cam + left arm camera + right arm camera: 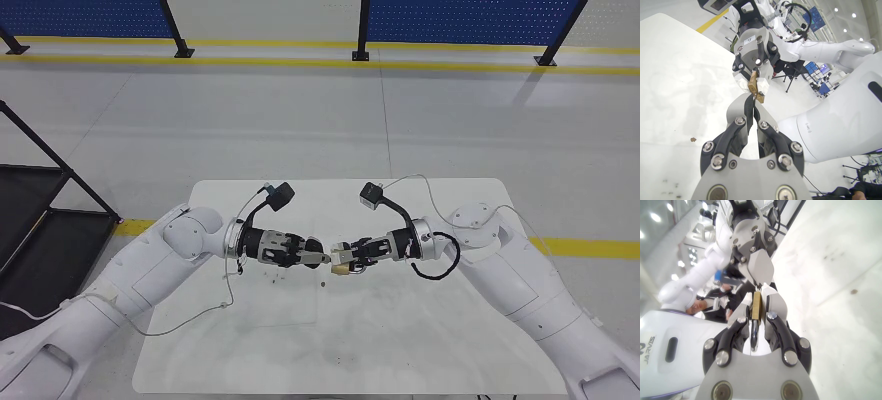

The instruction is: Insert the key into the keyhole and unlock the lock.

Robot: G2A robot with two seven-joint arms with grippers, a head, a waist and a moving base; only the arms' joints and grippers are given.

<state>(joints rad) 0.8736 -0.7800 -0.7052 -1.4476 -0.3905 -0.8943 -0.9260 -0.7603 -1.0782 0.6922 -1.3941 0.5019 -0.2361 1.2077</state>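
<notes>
Lock [757, 306] clamped in right claw [757, 294] | left claw [753, 103] pinching key [755, 97], touching lock | over table [450, 330] centre, edges well clear

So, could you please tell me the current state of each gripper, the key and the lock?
left gripper: shut on the key.
right gripper: shut on the lock's brass body.
key: pinched in the left gripper, tip at the lock's keyhole end; how deep it sits is unclear.
lock: clamped in the right gripper, shackle pointing back toward the right wrist; locked or unlocked cannot be told.
</notes>
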